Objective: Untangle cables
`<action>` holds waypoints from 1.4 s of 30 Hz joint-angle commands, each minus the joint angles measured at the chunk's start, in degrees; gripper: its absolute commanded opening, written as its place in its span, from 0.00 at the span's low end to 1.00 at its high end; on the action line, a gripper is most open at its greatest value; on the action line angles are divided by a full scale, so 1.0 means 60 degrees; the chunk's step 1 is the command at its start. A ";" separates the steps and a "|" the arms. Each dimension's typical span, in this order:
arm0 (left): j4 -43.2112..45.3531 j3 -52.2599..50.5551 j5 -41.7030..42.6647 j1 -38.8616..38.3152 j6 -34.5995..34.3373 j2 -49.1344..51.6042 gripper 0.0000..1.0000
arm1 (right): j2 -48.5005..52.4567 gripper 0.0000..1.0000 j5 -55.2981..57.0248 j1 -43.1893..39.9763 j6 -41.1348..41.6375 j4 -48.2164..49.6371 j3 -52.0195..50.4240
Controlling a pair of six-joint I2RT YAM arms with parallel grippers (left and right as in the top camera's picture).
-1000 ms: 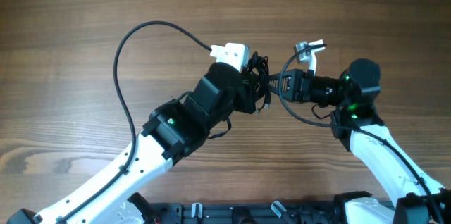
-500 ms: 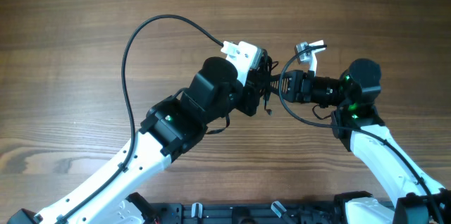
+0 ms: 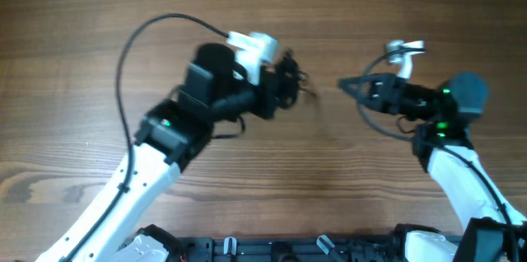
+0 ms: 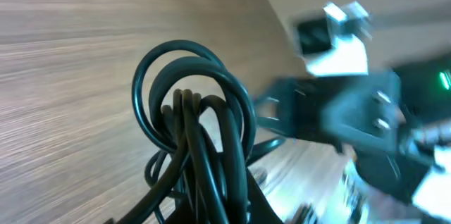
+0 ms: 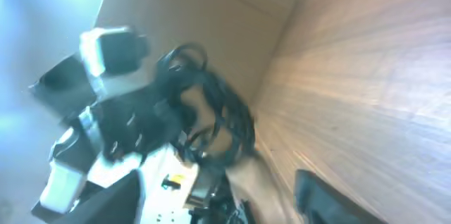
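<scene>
The cables (image 3: pixel 291 77) are a small knotted bundle of thin black cords held well above the wooden table. My left gripper (image 3: pixel 284 89) is shut on that bundle. In the left wrist view the cables (image 4: pixel 192 115) rise out of the left gripper (image 4: pixel 236 206) in several loops. My right gripper (image 3: pixel 346 86) hangs to the right, apart from the bundle, open with nothing between its fingers. The blurred right wrist view shows the right gripper (image 5: pixel 211 199) with its jaws spread, and the cables (image 5: pixel 215 115) ahead of them at the left arm's tip.
A thick black wire (image 3: pixel 123 72) arcs out from the left arm over the table's left half. Another arm wire (image 3: pixel 380 123) loops under the right wrist. The wooden table (image 3: pixel 329 180) lies bare between the grippers.
The right gripper has opened, let go of the cables and drawn back to the right. The left gripper has risen a little and turned, taking the bundle with it.
</scene>
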 commanded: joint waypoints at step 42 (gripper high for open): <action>-0.3220 -0.0062 -0.2379 0.1410 -1.5602 -0.0087 0.04 | 0.0051 0.75 1.0746 0.7344 0.6116 -0.3118 -0.0845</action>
